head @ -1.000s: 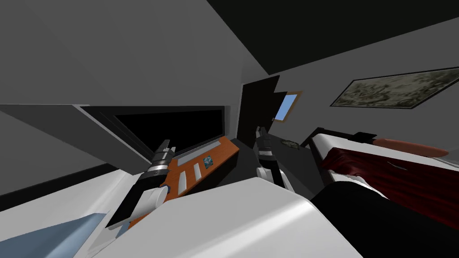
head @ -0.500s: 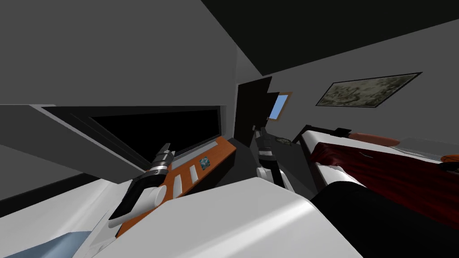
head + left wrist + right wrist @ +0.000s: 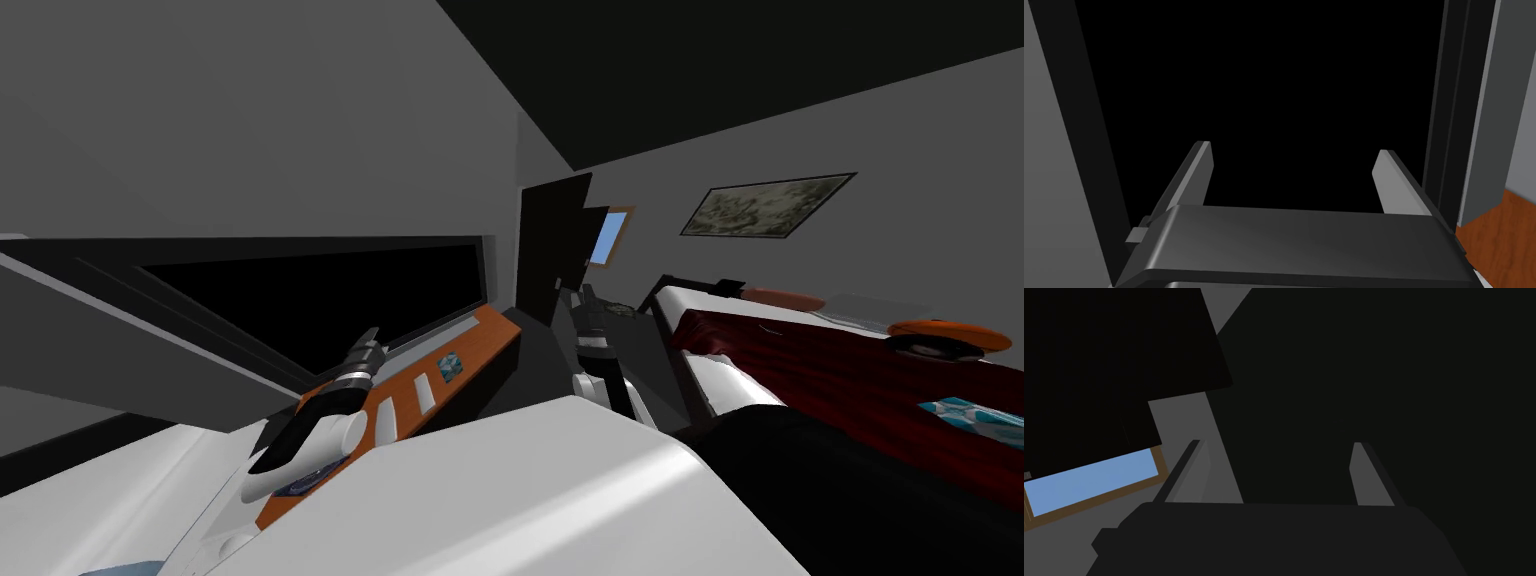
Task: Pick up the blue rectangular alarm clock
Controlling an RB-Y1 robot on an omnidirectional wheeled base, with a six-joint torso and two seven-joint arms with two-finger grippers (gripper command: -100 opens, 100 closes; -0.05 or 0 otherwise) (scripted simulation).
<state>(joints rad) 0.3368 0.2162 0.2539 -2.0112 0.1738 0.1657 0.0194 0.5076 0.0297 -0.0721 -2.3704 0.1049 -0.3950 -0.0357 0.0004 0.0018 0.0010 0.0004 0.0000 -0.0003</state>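
Observation:
A small blue-teal rectangular thing [image 3: 450, 365], likely the alarm clock, lies on a long orange-topped piece of furniture [image 3: 490, 335] in the head view. My left gripper [image 3: 371, 336] hangs over that top's near part, short of the blue thing. Its fingers stand open with nothing between them in the left wrist view [image 3: 1294, 150], facing a black area. My right gripper [image 3: 583, 293] is raised further right, before a dark tall panel [image 3: 548, 245]. It is open and holds nothing in the right wrist view [image 3: 1276, 444].
Two white flat pieces [image 3: 425, 392] lie on the orange top nearer me. A bed with a dark red cover [image 3: 860, 380] stands right, bearing an orange round thing [image 3: 948, 335] and a teal patterned item [image 3: 965, 412]. A wide black area [image 3: 320, 290] opens behind the orange top.
My head view has swung to the right: the orange top and dark panel have slid left, and more of the bed has come into view. Both arms have shifted slightly.

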